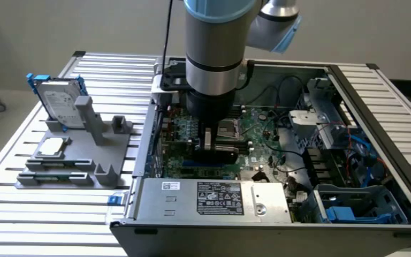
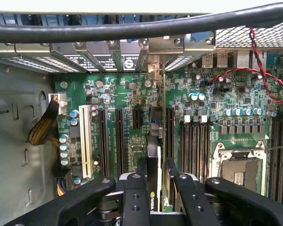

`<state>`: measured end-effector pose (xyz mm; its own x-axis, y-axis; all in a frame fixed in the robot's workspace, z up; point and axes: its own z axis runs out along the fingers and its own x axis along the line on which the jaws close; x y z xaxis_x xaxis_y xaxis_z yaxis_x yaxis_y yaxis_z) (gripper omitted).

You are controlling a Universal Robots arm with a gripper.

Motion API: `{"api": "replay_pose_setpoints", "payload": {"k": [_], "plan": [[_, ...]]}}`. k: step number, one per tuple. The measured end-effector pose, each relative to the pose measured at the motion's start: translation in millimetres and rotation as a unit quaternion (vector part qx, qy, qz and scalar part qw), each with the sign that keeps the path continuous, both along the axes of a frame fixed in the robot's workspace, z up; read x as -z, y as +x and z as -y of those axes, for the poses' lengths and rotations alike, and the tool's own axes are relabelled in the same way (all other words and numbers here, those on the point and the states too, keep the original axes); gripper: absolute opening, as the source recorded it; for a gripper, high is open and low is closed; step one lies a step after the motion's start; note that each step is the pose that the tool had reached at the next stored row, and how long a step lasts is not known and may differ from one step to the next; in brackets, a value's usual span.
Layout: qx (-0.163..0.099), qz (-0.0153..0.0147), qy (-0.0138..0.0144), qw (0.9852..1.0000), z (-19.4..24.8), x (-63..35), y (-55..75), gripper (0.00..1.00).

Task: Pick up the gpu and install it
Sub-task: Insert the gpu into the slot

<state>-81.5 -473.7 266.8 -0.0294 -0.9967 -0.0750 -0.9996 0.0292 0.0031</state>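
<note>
My gripper [image 1: 216,143] is down inside the open computer case [image 1: 377,134], over the green motherboard [image 1: 263,134]. It is shut on the gpu [image 2: 153,155], which I see edge-on between the two black fingers [image 2: 134,200]. The card is thin, with a black cover and a green board edge. It runs in line with the long black expansion slots [image 2: 119,141], and its metal end bracket [image 2: 154,70] reaches the case's rear slot openings. In the exterior view the gpu [image 1: 220,156] is a dark block right under the wrist, low on the board. How deep it sits in the slot is hidden.
A white slot [image 2: 85,141] and a yellow-sleeved cable [image 2: 42,125] lie beside the card; the CPU socket [image 2: 238,169] is on the other side. The power supply [image 1: 213,198] fills part of the case front. On the exterior view's left, a grey fixture [image 1: 102,136] holds a blue-framed hard drive [image 1: 59,101] and a silver module [image 1: 52,147].
</note>
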Motion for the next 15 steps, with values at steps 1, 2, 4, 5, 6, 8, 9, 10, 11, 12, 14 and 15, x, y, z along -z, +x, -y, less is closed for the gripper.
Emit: {"api": "replay_pose_setpoints", "payload": {"k": [1,2,4,5,6,8,9,10,11,12,14,15], "plan": [[0.0,0.0,0.0,1.0,0.0,0.5,-0.1,0.26],[0.0,0.0,-0.0002,1.0,0.0,0.8,-0.1,0.26],[0.0,0.0,-0.0005,1.0,0.0,0.9,-0.1,0.26],[0.0,0.0,-0.0006,1.0,0.0,0.9,-0.1,0.26],[-0.001,0.0,-0.0007,1.0,-0.1,1.0,-0.1,0.26],[-0.004,0.0,-0.001,1.0,-0.1,1.0,-0.1,0.26],[-0.006,0.0,-0.0012,1.0,-0.1,1.1,-0.1,0.26],[-0.009,0.0,-0.0015,1.0,-0.1,1.1,-0.2,0.26],[-0.011,0.0001,-0.0017,0.9999,-0.1,1.1,-0.2,0.26],[-0.012,0.0,-0.002,0.9999,0.0,1.1,-0.2,0.26],[-0.013,-0.0001,-0.0024,0.9999,-0.1,1.0,-0.1,0.26],[-0.013,-0.0002,-0.0027,0.9999,-0.1,1.1,-0.1,0.26]]}}
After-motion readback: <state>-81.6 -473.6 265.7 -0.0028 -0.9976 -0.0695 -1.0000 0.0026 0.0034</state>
